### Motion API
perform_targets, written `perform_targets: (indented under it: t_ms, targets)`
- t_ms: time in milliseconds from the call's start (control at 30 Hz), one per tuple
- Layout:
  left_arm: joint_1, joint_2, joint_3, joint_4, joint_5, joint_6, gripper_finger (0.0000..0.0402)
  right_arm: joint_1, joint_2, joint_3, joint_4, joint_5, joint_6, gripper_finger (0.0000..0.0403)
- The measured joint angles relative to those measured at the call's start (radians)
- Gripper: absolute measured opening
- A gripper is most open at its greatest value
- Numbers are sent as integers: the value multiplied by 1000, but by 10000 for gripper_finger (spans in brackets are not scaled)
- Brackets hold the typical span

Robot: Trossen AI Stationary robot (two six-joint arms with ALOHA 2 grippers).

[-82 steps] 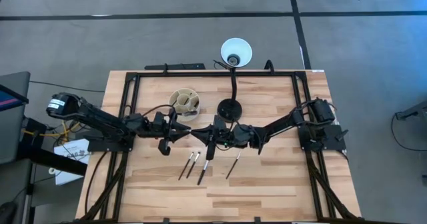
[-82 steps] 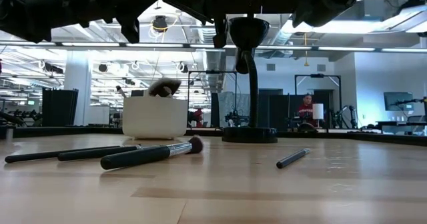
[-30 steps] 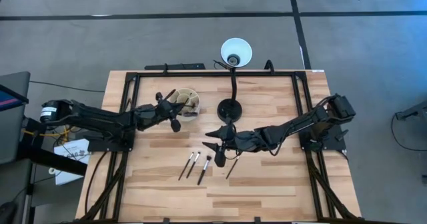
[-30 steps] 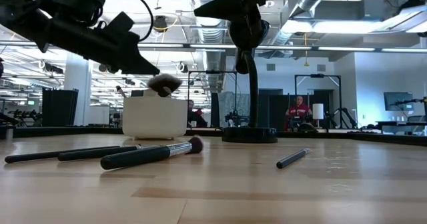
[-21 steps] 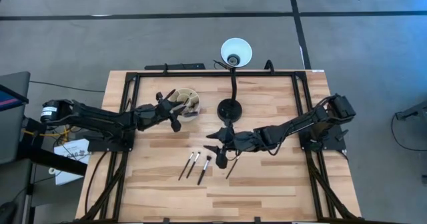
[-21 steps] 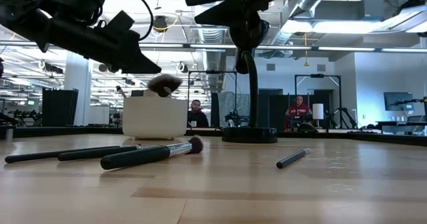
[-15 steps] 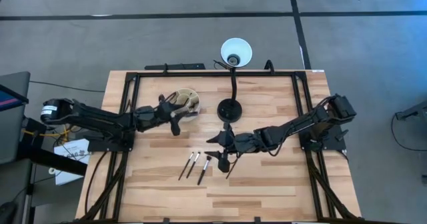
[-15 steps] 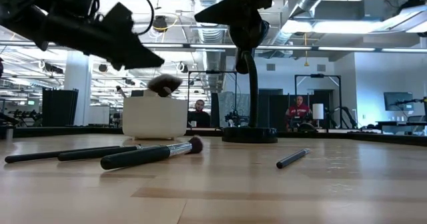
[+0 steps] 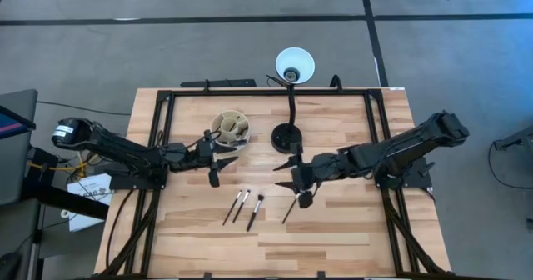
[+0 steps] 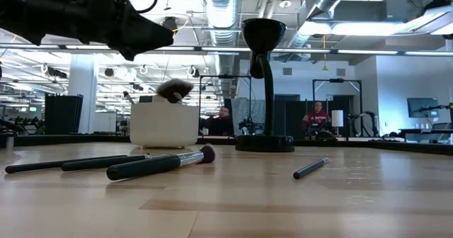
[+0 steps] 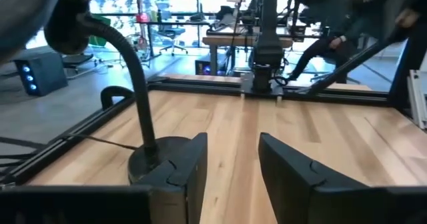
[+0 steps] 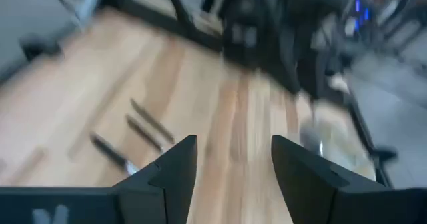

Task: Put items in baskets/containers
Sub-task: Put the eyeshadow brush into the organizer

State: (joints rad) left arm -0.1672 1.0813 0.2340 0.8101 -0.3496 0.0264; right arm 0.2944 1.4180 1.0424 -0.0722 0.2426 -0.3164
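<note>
The cream cup stands at the far left of the table, and a brush's dark bristle tip sticks up out of it. Three brushes lie side by side near the table's middle, and a thinner one lies just to their right. My left gripper hovers open on the near side of the cup, with nothing between its fingers. My right gripper hovers open above the thin brush, on the near side of the lamp's base, also with nothing in it.
A black desk lamp stands with its round base right of the cup and its white shade beyond the far edge. A black frame runs round the table. Bare wood lies along the near edge.
My left gripper has come down a little and opened wider. My right gripper has gone from above the three brushes toward the table's right edge and now hangs over the thin brush. The brushes on the table have not moved.
</note>
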Motion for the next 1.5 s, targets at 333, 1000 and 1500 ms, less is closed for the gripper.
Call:
perform_targets:
  t_ms: [333, 1000, 1500]
  targets:
    - [6, 1, 0, 17, 51, 47, 131, -71, 6, 2, -2, -318, 132, 172]
    - [-8, 1, 0, 91, 286, -175, 131, -135, -17, 47, -357, -400, -240, 150]
    - [-9, 0, 0, 154, 268, -189, 131, -319, 93, -682, 830, -894, -51, 130]
